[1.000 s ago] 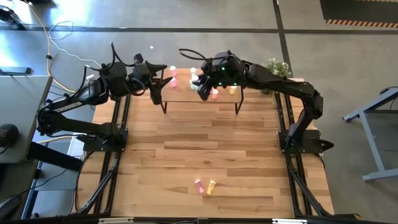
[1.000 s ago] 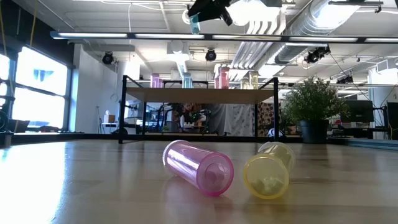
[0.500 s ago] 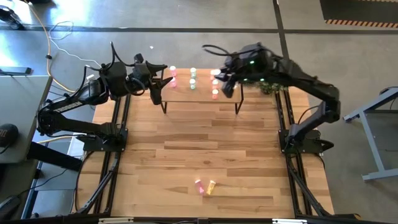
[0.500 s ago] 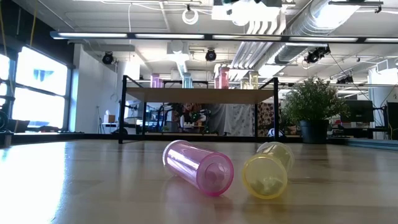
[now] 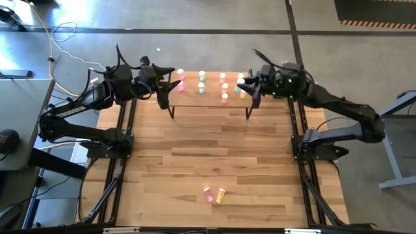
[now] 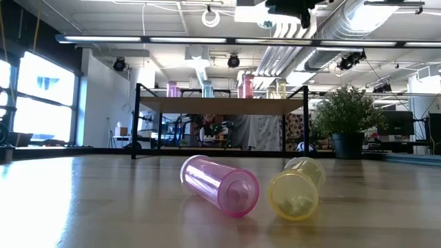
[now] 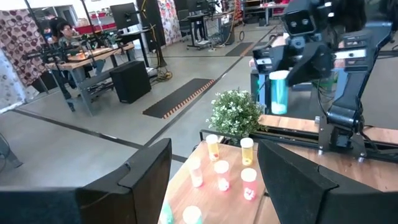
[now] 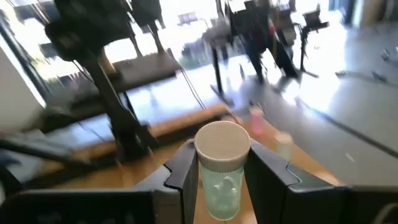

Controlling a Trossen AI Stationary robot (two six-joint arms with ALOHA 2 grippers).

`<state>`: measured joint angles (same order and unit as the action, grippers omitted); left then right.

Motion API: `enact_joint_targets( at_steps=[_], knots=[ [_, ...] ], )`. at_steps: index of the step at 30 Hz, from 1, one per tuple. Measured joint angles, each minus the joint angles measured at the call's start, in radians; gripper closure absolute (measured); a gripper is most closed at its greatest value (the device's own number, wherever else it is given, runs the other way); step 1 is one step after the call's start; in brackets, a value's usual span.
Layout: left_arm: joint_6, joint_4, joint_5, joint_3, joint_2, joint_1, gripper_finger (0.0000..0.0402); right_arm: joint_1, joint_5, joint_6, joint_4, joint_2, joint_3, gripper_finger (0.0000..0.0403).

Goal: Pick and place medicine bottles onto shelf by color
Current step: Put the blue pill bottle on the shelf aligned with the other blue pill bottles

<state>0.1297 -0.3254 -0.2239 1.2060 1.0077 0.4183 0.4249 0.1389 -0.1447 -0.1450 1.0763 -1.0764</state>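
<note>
The right gripper (image 5: 247,88), fingers pinching a green bottle (image 8: 221,167), hovers over the shelf (image 5: 209,101)'s right edge; the left gripper (image 5: 170,83), fingers spread, waits at its left end.

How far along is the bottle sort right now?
Done: several bottles stand on the shelf in columns, pink, green, red-orange and yellow. In hand: the right gripper, at the shelf's right end, is shut on a green bottle. Left: a pink bottle and a yellow bottle lie on the table's near side. The left gripper waits open by the shelf's left end.
</note>
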Motion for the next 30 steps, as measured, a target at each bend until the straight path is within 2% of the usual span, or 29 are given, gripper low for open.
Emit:
enact_joint_targets(
  at_steps=[5, 9, 15, 20, 25, 30],
  knots=[
    [-0.021, 0.0, 0.0, 0.0, 0.0, 0.0, 0.0174, -0.038, 0.002, -0.04, 0.313, 0.006, 0.146, 0.0304],
    [-0.022, 0.0, -0.016, 0.0, 0.0, 0.0, 0.0174, -0.076, -0.027, -0.058, 0.424, 0.072, 0.177, 0.0304],
    [-0.022, 0.0, -0.027, 0.0, 0.0, 0.0, 0.0174, -0.13, -0.038, -0.02, 0.51, 0.258, 0.115, 0.0304],
    [-0.022, 0.0, -0.027, 0.0, 0.0, 0.0, 0.0174, -0.162, -0.141, 0.014, 0.529, 0.392, 0.049, 0.0304],
    [-0.022, 0.0, -0.026, 0.0, 0.0, 0.0, 0.0174, -0.186, -0.18, 0.023, 0.529, 0.501, -0.037, 0.0304],
    [-0.022, -0.012, -0.026, 0.0, 0.0, 0.0, 0.0174, -0.212, -0.341, 0.025, 0.459, 0.586, -0.111, 0.0304]
  ],
)
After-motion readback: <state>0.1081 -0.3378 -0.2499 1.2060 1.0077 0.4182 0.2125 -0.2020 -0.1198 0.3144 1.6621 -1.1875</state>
